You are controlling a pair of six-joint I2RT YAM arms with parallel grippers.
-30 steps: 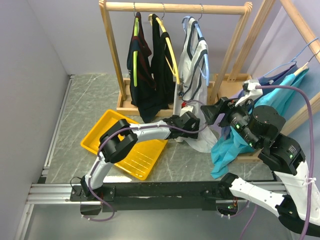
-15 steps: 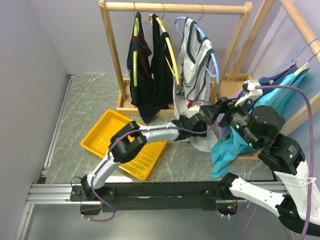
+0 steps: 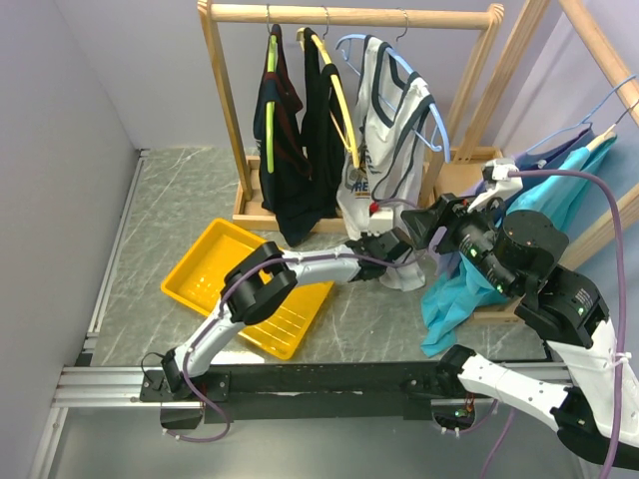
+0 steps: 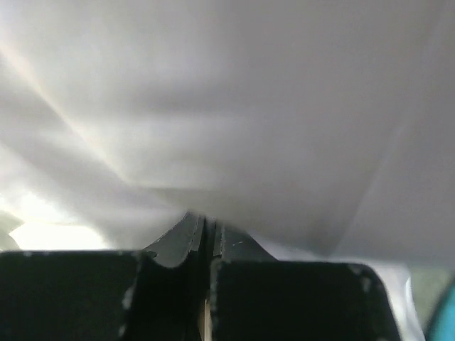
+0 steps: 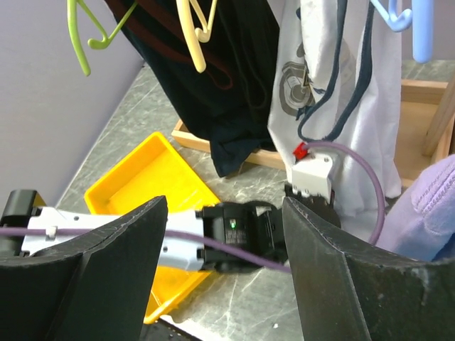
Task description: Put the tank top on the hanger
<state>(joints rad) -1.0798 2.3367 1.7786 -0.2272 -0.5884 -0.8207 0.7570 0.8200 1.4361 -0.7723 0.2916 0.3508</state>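
Here, white tank top hanging from the light-blue hanger on the wooden rail, chest print too blurred to read, left tool pinching its lower cloth, right tool spread wide.

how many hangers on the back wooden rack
3: lime-green hanger on the left, yellow hanger in the middle, light-blue hanger on the right, carrying the tank top. No others seem hidden there.

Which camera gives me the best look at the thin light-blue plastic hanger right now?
Top external: the light-blue plastic hanger hangs from the wooden rail with the white tank top partly over it. Right wrist catches only one end at its top edge; left wrist shows only white fabric.
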